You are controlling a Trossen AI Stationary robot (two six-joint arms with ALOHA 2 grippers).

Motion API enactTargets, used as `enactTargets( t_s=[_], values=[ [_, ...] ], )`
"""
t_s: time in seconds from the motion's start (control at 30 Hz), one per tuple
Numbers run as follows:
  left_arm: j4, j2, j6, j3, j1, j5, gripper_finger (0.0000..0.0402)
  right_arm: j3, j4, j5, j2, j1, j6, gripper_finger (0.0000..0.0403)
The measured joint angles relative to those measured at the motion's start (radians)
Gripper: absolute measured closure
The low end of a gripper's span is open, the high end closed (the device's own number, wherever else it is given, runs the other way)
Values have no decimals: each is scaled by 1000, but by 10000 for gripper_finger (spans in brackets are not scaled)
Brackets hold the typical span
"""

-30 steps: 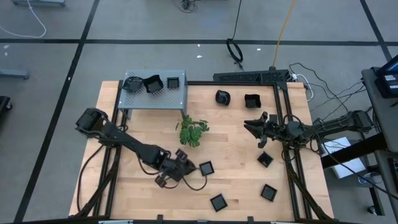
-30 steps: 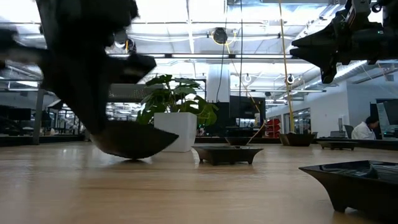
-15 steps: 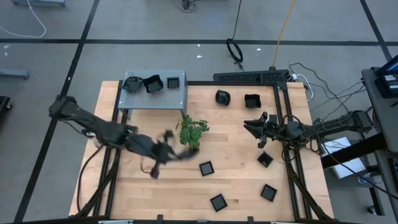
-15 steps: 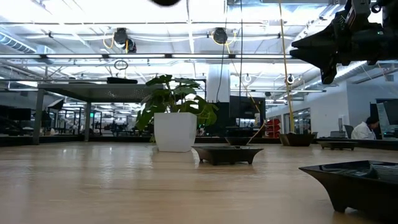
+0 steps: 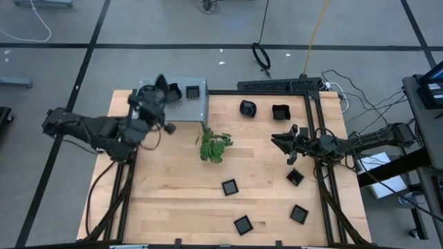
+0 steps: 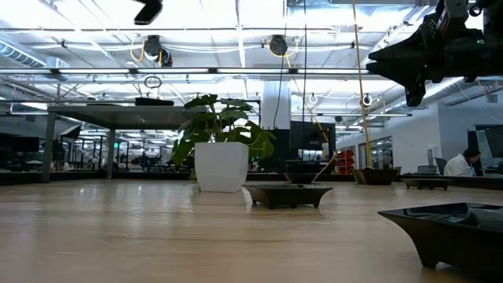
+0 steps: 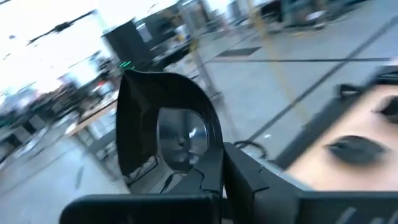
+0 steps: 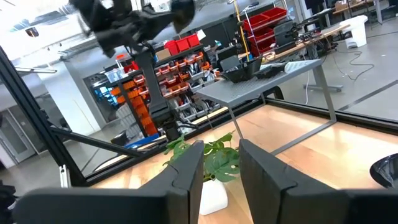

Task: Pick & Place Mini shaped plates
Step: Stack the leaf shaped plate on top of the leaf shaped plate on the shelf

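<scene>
My left gripper (image 5: 158,90) is up in the air at the near edge of the grey perforated box (image 5: 181,107), shut on one black glossy mini plate (image 7: 165,134). The box top carries other black plates (image 5: 192,90). More mini plates lie flat on the wooden table: one (image 5: 229,187) near the middle, two (image 5: 243,224) (image 5: 299,213) by the near edge. My right gripper (image 5: 284,142) hangs open above the table's right side, with nothing between its fingers (image 8: 186,165). My left gripper pinches the plate by its lower rim (image 7: 168,177) between the two fingers; one dark finger (image 7: 214,171) shows beside the rim. The plate stands on edge above the fingers, its hollow side turned to the wrist camera, lifted clear of table and box.
A green leafy sprig in a white pot (image 5: 214,146) stands mid-table, right of the box. Black plates (image 5: 295,177) also lie at the far right (image 5: 248,108) (image 5: 280,111) and under the right arm. A dark frame (image 5: 318,131) runs along the table's right edge.
My left gripper has risen from the table's near middle, carrying the plate up and toward the far left, to the grey box. Its wrist has rolled, so the plate now stands on edge. The plate is lifted clear of the table.
</scene>
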Motion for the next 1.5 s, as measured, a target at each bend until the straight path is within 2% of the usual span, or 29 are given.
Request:
enactTargets(
  t_s=[0.1,0.2,0.3,0.43,0.57,0.73,1.03,1.17,1.33,1.5],
  values=[
    [-58,-26,-46,0,128,40,395,0,0,0,0,0,0,314],
    [-133,-33,-67,0,274,141,390,0,0,0,0,0,0,314],
    [-242,-32,-84,0,427,307,395,0,0,0,0,0,0,314],
    [-419,-23,-135,0,622,586,394,0,0,0,0,0,0,314],
    [-531,-24,-83,0,777,738,392,0,0,0,0,0,0,314],
    [-544,-21,37,0,907,879,394,0,0,0,0,0,0,314],
    [-544,75,300,0,1002,913,393,0,0,0,0,0,0,314],
    [-545,114,421,0,1004,914,386,0,0,0,0,0,0,314],
    [-547,124,566,0,1005,913,397,0,0,0,0,0,0,314],
    [-564,124,668,0,1005,891,377,0,0,0,0,0,0,314]
  ],
)
